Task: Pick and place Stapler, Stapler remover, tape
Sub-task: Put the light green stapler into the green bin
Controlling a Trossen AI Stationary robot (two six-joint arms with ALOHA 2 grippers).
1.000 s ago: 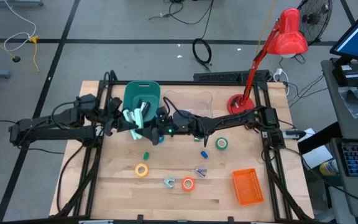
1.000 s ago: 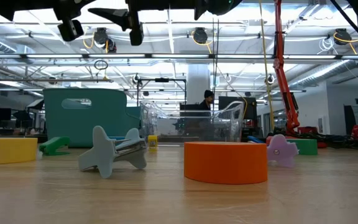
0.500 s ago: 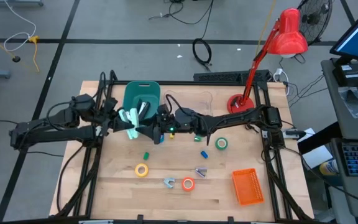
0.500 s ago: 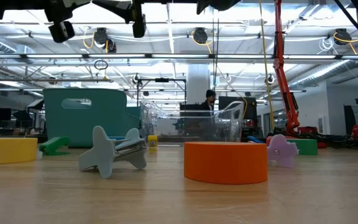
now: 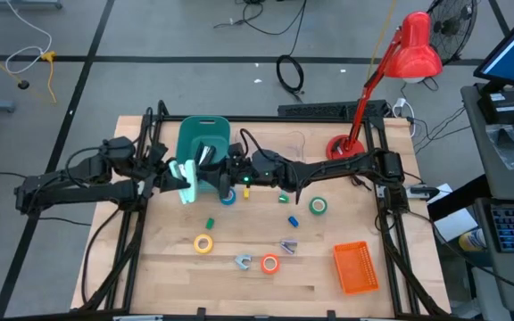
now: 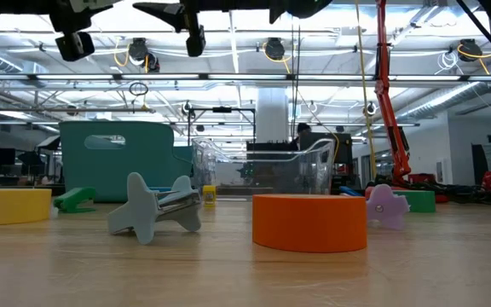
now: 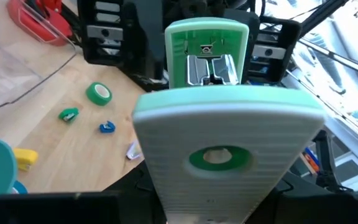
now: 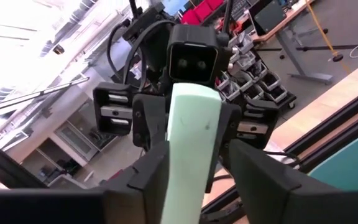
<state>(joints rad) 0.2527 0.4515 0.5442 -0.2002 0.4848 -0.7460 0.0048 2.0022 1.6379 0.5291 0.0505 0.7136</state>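
Middle of the table's far half is pretty jammed: both arms meet over the teal bin (image 5: 204,135), with the mint stapler (image 5: 186,178) between the left gripper (image 5: 175,174) and right gripper (image 5: 214,176). The clear tray (image 5: 275,143) blocks the far middle and the red lamp base (image 5: 342,148) the far right. Nearer, small stuff is scattered: yellow tape (image 5: 203,243), orange tape (image 5: 270,264), green tape (image 5: 318,206), orange basket (image 5: 355,267). The near left corner has open wood.
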